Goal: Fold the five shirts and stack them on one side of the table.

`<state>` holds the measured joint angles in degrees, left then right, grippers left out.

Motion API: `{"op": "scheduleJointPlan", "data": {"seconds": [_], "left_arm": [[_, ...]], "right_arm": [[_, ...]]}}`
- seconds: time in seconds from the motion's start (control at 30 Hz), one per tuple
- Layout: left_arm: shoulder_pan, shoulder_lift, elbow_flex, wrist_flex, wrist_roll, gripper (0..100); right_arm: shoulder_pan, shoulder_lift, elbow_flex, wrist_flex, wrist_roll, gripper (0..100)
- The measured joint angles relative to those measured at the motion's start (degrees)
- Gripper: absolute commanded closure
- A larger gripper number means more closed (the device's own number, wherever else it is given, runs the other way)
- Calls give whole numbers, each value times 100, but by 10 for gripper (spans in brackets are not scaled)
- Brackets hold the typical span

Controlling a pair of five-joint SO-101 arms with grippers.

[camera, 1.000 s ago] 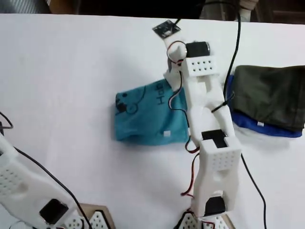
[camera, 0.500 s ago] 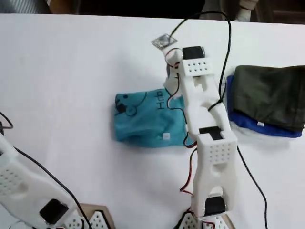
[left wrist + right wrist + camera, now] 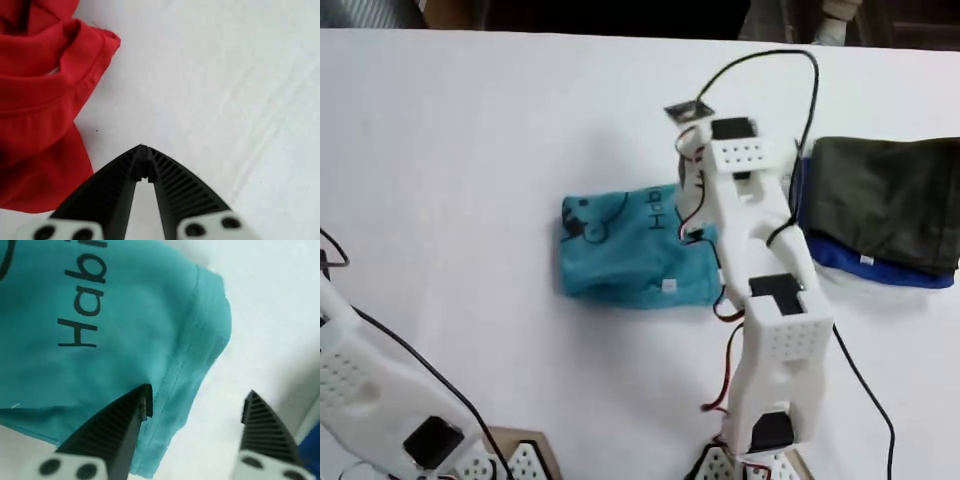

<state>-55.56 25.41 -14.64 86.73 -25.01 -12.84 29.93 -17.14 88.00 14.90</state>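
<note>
A folded teal shirt (image 3: 632, 248) with black print lies near the table's middle. My right gripper (image 3: 197, 405) is open just above the teal shirt (image 3: 100, 335), one finger over its hemmed edge and the other over bare table. In the high view the right arm (image 3: 750, 220) stands along that shirt's right edge. A dark green shirt (image 3: 890, 200) lies folded on a blue one (image 3: 860, 262) at the right side. My left gripper (image 3: 145, 162) is shut with nothing in it, above the table beside a crumpled red shirt (image 3: 40, 95).
The left arm's base (image 3: 380, 400) sits at the near left corner. Black cables (image 3: 810, 110) loop from the right arm toward the far edge. The white table (image 3: 460, 150) spreads wide to the left of the teal shirt.
The right arm's wrist swung right and slightly nearer, ending over the teal shirt's right edge. The teal shirt's right side shifted slightly. The left arm kept still.
</note>
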Motion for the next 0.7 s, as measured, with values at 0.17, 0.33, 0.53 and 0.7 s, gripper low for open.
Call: {"op": "scheduleJointPlan", "data": {"seconds": [0.17,0.33,0.53,0.7], "left_arm": [[0,0,0,0,0,973],[0,0,0,0,0,973],[0,0,0,0,0,973],[0,0,0,0,0,973]], "right_arm": [[-246,-9,308,-334,-35,644],[-273,-18,835,-730,-264,644],[-299,-176,1363,-1099,-343,647],[-299,-44,1363,-1011,-299,761]]}}
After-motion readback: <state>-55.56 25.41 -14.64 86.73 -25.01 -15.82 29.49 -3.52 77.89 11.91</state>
